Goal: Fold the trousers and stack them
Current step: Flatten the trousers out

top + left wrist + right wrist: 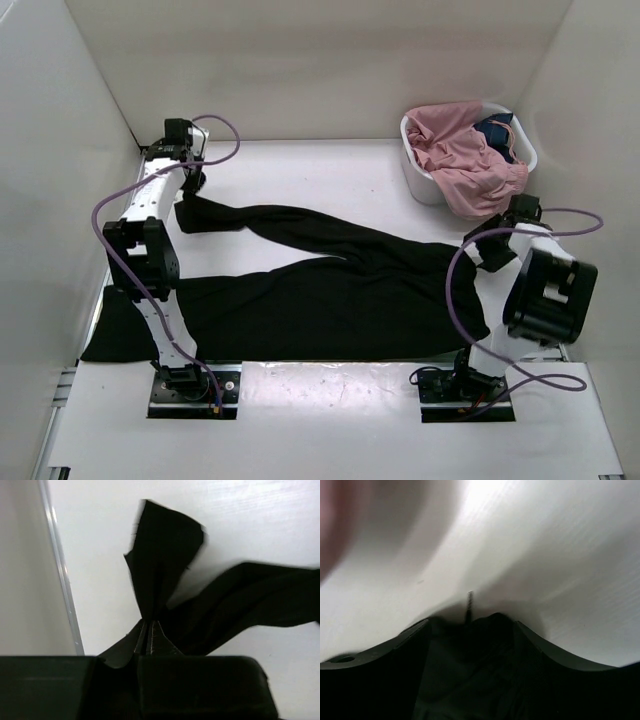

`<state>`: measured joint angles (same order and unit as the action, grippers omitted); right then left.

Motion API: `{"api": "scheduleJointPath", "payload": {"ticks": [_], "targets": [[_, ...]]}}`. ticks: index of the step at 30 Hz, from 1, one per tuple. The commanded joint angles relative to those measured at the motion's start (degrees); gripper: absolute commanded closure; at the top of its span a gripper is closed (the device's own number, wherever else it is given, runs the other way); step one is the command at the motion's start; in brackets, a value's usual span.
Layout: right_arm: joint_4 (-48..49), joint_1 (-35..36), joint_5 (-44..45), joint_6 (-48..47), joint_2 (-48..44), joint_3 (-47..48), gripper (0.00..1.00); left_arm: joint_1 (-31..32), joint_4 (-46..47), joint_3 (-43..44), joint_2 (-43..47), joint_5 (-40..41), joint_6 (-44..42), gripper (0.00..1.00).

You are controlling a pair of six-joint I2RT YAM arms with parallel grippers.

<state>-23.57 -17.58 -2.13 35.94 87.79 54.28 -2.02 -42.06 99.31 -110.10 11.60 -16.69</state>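
Both legs of the trousers [330,295] stretch leftward

Black trousers [330,290] lie spread flat, waist at right; near leg [200,312] runs left, far leg [295,225] angles far-left, its cuff [162,555] bunched.

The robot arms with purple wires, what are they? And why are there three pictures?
They are two robot arms bolted to a white table, each ending in a two-finger pincher called a gripper. The big picture comes from a camera above and behind them. The other two come from small cameras on each wrist, looking past the fingers. Black trousers lie spread on the table. The left gripper is pinched shut on the end of one trouser leg. The right gripper is at the waist end, but its own picture is too blurry to tell whether it holds anything. A white basket at the back holds pink clothes.
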Motion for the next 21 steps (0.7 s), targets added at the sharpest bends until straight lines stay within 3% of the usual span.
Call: {"api": "scheduleJointPath", "payload": {"ticks": [1,6,8,12,17,21], "targets": [[1.0,0.3,-2.3,5.8,7.9,2.1,0.29,0.2,-1.4,-0.9,1.6,2.3,-0.2,0.86],[-3.8,3.3,-1.3,6.3,14.7,5.9,0.28,-1.0,-2.5,-0.9,1.6,3.1,-0.2,0.86],[-4.5,3.3,-1.3,6.9,15.4,5.9,0.36,-1.0,-2.5,-0.9,1.6,3.6,-0.2,0.86],[-5.8,3.3,0.8,6.9,15.4,6.4,1.00,-2.0,-3.0,1.7,1.6,5.7,0.3,0.86],[-7.0,2.7,4.3,3.2,10.1,6.5,1.00,-4.6,-3.0,4.8,5.0,6.3,0.3,0.86],[-8.8,1.3,8.3,0.1,0.4,5.8,1.00,-6.6,-3.0,5.4,8.2,7.6,-1.8,0.86]]}}
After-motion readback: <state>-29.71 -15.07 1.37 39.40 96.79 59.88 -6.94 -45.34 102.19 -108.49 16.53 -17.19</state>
